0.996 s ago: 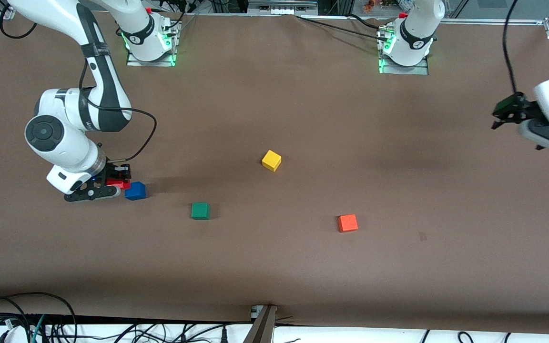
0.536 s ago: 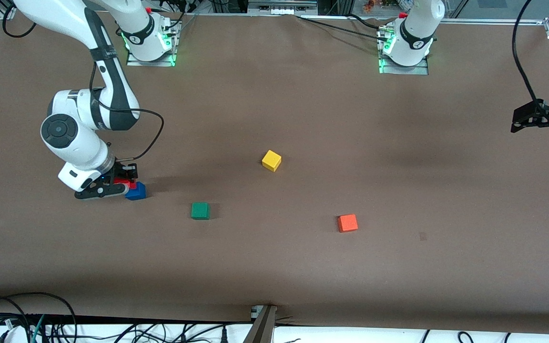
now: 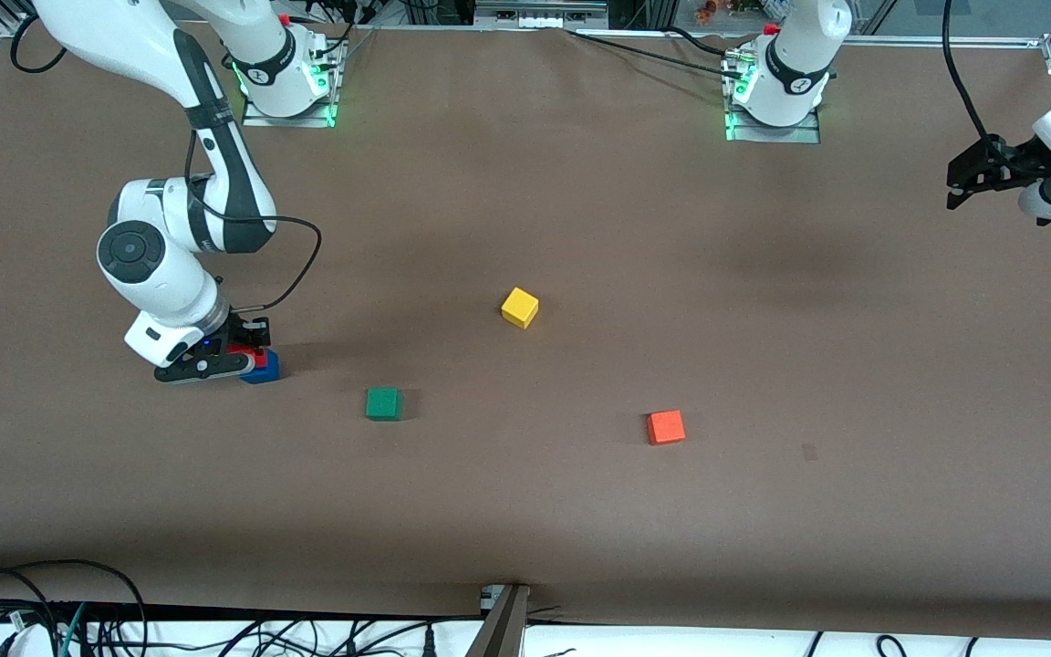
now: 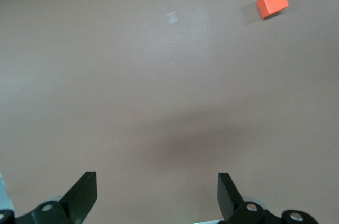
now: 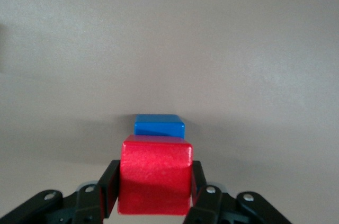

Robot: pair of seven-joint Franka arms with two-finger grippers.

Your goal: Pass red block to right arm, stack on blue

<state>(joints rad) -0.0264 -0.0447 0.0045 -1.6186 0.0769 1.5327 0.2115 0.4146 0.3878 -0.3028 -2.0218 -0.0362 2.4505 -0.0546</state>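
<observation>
- Two arms on my feed. The right gripper (image 3: 247, 351) sits low at the right arm's end of the table, its fingers (image 5: 108, 189) clamped on the red block (image 5: 154, 173).
- I see the red block just over the blue cube (image 5: 159, 126); can't tell if they're touching.
- The left gripper (image 3: 968, 178) waits up in the air over the left arm's end of the table, jaws spread wide with nothing between them.
- On the table (image 3: 580, 511) I also see a yellow cube (image 3: 519, 307), a green cube (image 3: 383, 403) and an orange cube (image 3: 665, 427), all well apart.
</observation>
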